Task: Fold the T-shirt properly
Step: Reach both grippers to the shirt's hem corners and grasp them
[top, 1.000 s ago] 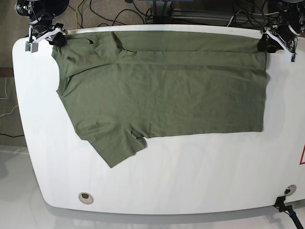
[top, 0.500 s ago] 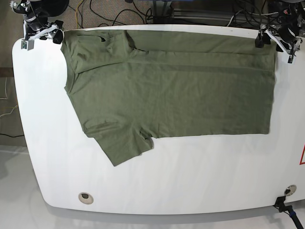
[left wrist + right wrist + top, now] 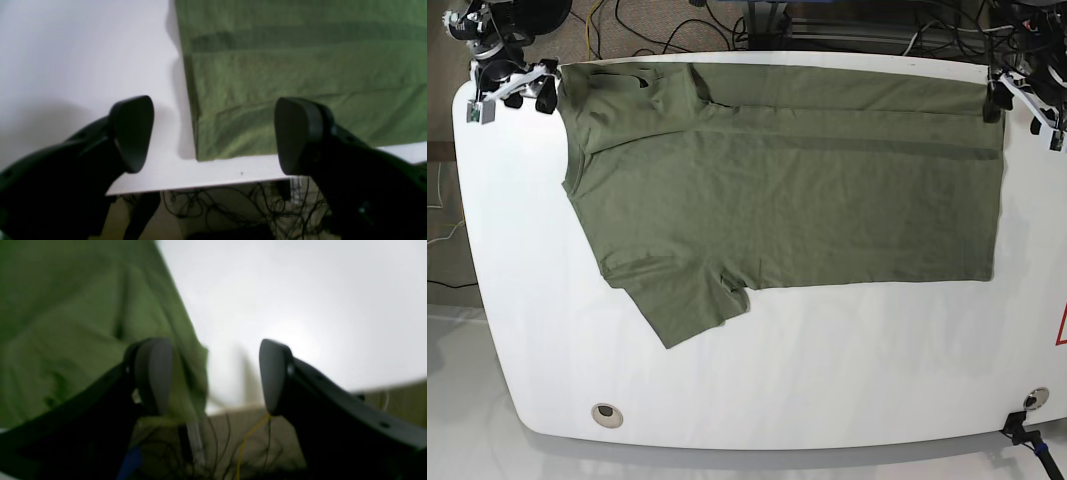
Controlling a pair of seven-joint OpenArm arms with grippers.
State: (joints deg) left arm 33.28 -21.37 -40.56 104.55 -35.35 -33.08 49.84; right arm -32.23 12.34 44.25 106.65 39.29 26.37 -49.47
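T-shirt [image 3: 787, 190] flat on white table [image 3: 827, 370], filling upper half of base view. Left gripper [image 3: 1021, 102] at its upper right corner, right gripper [image 3: 510, 88] at upper left corner, both wide open, holding nothing.

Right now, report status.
Left gripper open, right gripper open, both empty. Olive-green cotton T-shirt flat on white table, far edge folded over, one sleeve out. Nothing in the way.

T-shirt [image 3: 787, 180]: soft matt olive cloth, faintly wrinkled. Table [image 3: 827, 370]: smooth white, slight sheen. Left gripper [image 3: 213, 133] pads [image 3: 131, 133]: matt black, plastic-looking.
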